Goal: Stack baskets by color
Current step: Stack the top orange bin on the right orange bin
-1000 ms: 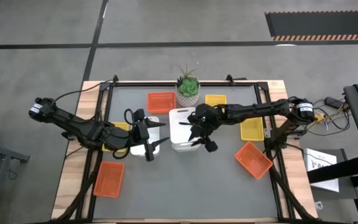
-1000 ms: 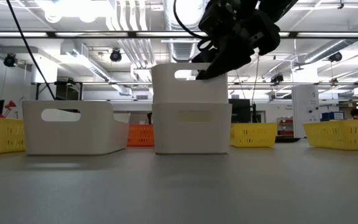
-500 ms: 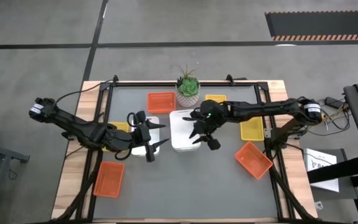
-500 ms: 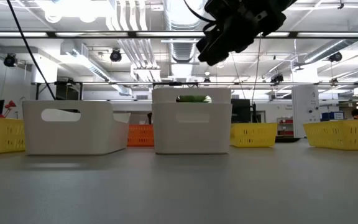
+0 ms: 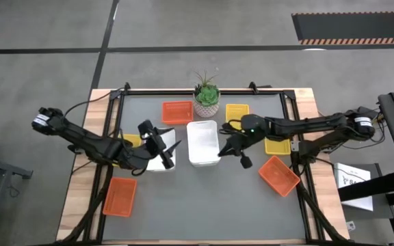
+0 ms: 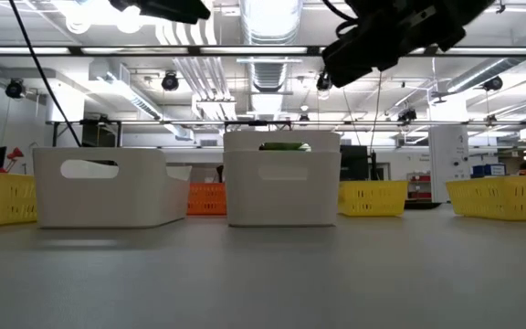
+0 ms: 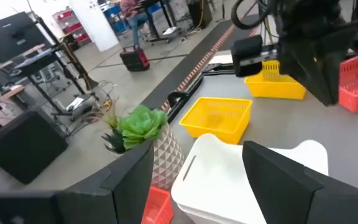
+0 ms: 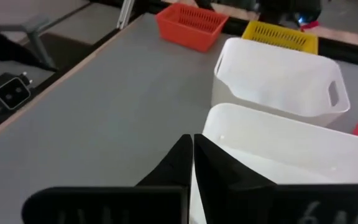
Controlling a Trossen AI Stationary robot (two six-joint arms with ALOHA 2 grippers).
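Table (image 5: 204, 198): R wrist shows right pincer (image 8: 191, 155) closed, beside white basket (image 8: 291, 155).

The near half of the surface (image 5: 204, 205) lies bare between the orange baskets at its left (image 5: 119, 197) and right (image 5: 279, 175). Farther back, three white baskets (image 5: 203, 143), two of them nested, stand close together, with a potted plant (image 5: 206, 96) just behind them, leaving only narrow gaps.

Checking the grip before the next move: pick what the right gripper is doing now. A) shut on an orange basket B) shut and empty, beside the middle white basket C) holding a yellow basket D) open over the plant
B: the right gripper has its fingers pressed together on nothing, just beside the middle white basket.
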